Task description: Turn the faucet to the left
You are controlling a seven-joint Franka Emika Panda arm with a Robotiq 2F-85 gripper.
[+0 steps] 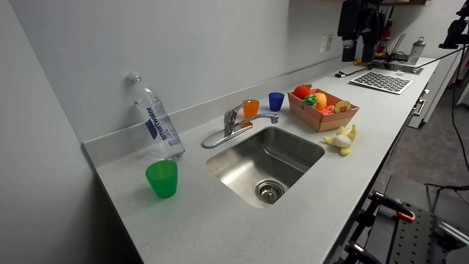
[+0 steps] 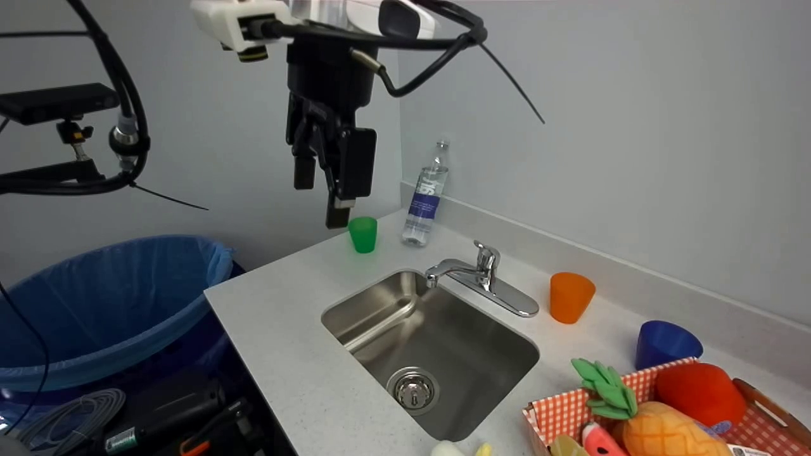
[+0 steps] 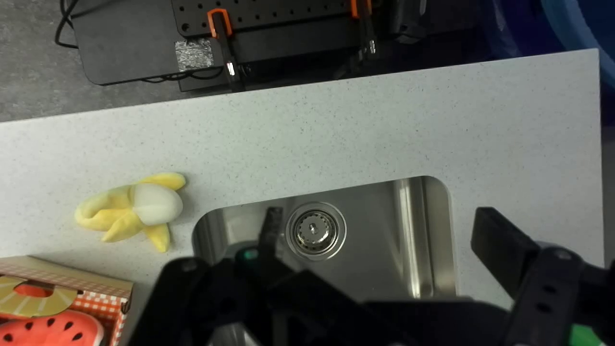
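The faucet is a shiny silver tap behind the sink, seen in both exterior views. Its low spout reaches out with its tip over the sink's back edge, and its handle slants up from the base. The steel sink also shows in the wrist view. The faucet does not show in the wrist view; the dark gripper body covers the lower part there. My gripper hangs in the air, well above the counter and apart from the faucet, in both exterior views. Its fingers are wide apart and empty in the wrist view.
A clear bottle leans on the back wall near a green cup. An orange cup and a blue cup stand behind the faucet. A basket of toy fruit and a toy banana lie beside the sink.
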